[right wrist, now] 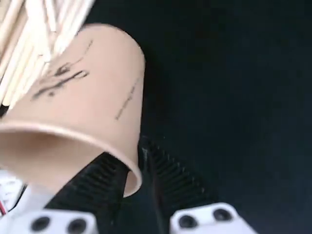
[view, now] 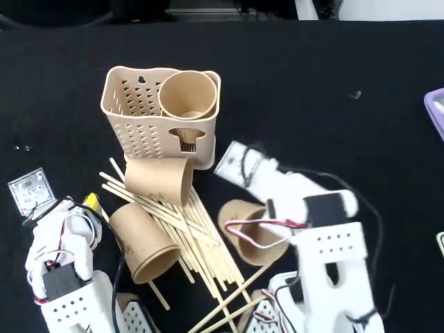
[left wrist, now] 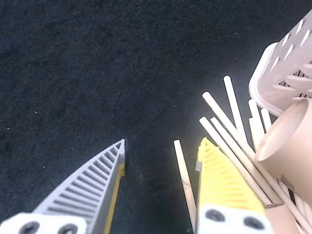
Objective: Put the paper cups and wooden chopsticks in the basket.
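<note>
So here's where we're at: our right claw (right wrist: pixel 141 157) is clamped on the rim of one paper cup (right wrist: pixel 73 97), with one black finger inside the mouth and the other outside against the wall. That cup is tipped on its side, and we honestly can't tell if it's resting on the black table (view: pixel 312 104) or just off it. Beyond the cup's far end from that claw is the fan of wooden chopsticks (view: pixel 191 232). Our left claw (left wrist: pixel 163 146) sits low over the table with its fingers spread wide apart, grey on one side and yellow on the other, gripping nothing. One loose chopstick (left wrist: pixel 184 180) lies between the fingers, close to the yellow one. Right outside the yellow finger the rest of the sticks start, and a second cup (view: pixel 144 241) lies on its side across them, just beside that claw. Further ahead of the left claw a third cup (view: pixel 158 180) is also on its side, right up against the foot of the basket (view: pixel 139 132). Past that, a fourth cup (view: pixel 187 94) sits mouth-up inside the basket, well away from both claws.
</note>
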You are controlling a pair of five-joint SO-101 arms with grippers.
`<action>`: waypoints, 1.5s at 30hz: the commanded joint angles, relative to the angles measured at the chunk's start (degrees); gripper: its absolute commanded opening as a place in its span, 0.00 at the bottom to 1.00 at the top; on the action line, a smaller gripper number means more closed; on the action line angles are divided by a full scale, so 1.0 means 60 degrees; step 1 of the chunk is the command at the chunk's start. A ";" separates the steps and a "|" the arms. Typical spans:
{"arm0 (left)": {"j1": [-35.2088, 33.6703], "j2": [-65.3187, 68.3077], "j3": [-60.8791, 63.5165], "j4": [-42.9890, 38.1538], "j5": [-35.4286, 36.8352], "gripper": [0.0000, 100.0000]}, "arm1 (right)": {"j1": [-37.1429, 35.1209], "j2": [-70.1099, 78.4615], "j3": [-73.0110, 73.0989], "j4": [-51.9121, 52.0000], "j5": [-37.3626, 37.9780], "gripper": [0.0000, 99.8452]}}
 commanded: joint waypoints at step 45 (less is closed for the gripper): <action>-0.0081 -0.0059 -0.0081 -0.0205 -0.0029 0.24 | 0.1612 0.3158 -0.1194 -0.1802 -0.3238 0.12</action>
